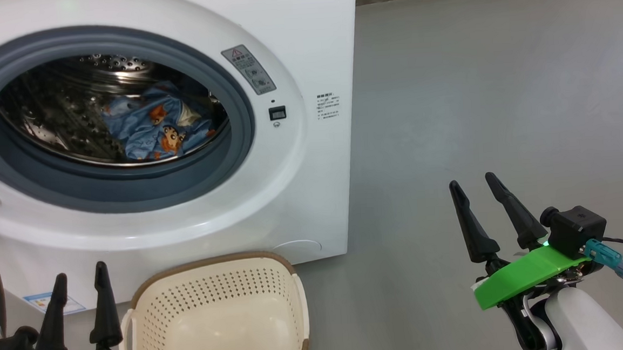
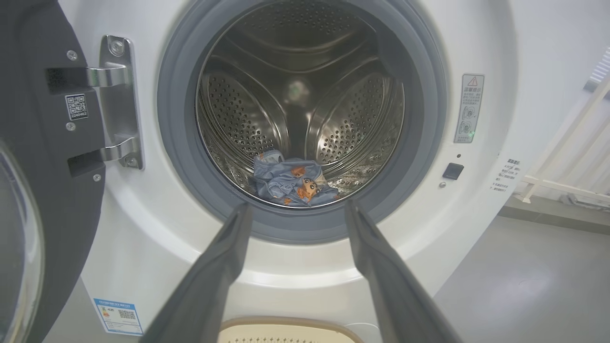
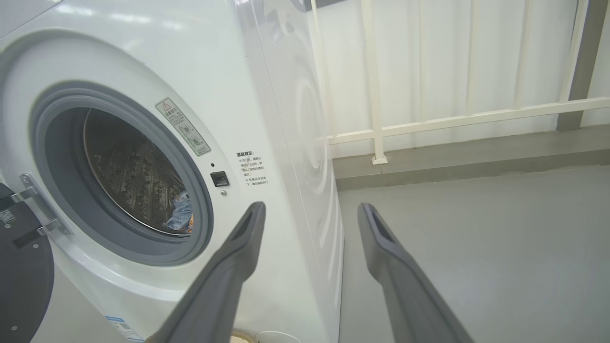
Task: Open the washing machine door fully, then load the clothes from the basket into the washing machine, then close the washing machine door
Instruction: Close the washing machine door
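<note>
The white washing machine point(image 1: 293, 51) stands open, its black door point(image 2: 52, 190) swung out to the left on a metal hinge point(image 2: 116, 102). Light blue clothes with orange cartoon figures point(image 1: 157, 127) point(image 2: 290, 183) point(image 3: 181, 216) lie at the bottom of the steel drum. The cream basket point(image 1: 217, 321) sits on the floor in front of the machine with nothing showing inside it. My left gripper point(image 1: 79, 273) point(image 2: 295, 209) is open, just left of the basket, pointing at the drum mouth. My right gripper point(image 1: 474, 181) point(image 3: 310, 207) is open over bare floor to the machine's right, holding nothing.
Grey floor point(image 1: 502, 104) stretches to the right of the machine. A white railing point(image 3: 452, 119) runs along a raised ledge behind it. A blue energy sticker point(image 2: 118, 315) marks the machine's lower left corner.
</note>
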You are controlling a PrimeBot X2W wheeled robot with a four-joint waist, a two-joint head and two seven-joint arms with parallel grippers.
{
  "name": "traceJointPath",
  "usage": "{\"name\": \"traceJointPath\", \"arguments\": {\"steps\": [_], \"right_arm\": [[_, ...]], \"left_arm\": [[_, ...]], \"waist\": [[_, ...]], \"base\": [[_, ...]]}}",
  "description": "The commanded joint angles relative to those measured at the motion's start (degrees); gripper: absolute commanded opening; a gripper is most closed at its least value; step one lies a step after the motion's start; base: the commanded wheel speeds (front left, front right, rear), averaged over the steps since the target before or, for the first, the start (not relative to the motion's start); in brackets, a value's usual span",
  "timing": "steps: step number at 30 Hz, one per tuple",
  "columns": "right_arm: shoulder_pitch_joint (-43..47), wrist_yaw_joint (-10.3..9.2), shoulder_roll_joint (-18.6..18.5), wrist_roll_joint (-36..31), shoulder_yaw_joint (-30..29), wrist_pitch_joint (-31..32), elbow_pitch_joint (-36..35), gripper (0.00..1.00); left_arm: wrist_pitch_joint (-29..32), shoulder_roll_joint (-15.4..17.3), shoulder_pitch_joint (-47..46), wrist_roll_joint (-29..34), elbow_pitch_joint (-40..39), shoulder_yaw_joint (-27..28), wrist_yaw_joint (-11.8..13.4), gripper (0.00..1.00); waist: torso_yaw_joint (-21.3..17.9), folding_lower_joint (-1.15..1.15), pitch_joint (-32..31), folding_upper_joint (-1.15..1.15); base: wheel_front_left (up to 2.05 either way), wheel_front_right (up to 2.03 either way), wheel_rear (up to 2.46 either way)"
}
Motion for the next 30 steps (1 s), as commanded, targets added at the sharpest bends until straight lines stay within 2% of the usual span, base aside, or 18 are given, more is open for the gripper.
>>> {"name": "traceJointPath", "arguments": {"steps": [1, 16, 30], "right_arm": [[-0.43, 0.32, -0.29, -0.01, 1.10, -0.29, -1.17, 1.00], [-0.35, 0.32, -0.89, 0.39, 1.73, -0.29, -0.81, 1.00], [-0.07, 0.32, -1.32, 0.84, 2.25, -0.29, -0.62, 1.00]], "left_arm": [[-0.37, 1.20, -0.93, 0.32, -1.15, 2.24, -0.37, 1.00], [-0.37, 0.62, -0.51, 0.99, -0.98, 2.67, -0.57, 1.00], [-0.37, 0.28, -0.34, 1.29, -0.49, 2.30, -0.70, 1.00]], "waist": [[0.00, 0.00, -0.14, 0.00], [-0.16, 0.00, -1.08, 0.00], [0.00, 0.00, -1.66, 0.00]], "base": [[-1.42, 1.42, 0.00], [-1.62, 1.62, 0.00], [-0.21, 0.21, 0.00]]}}
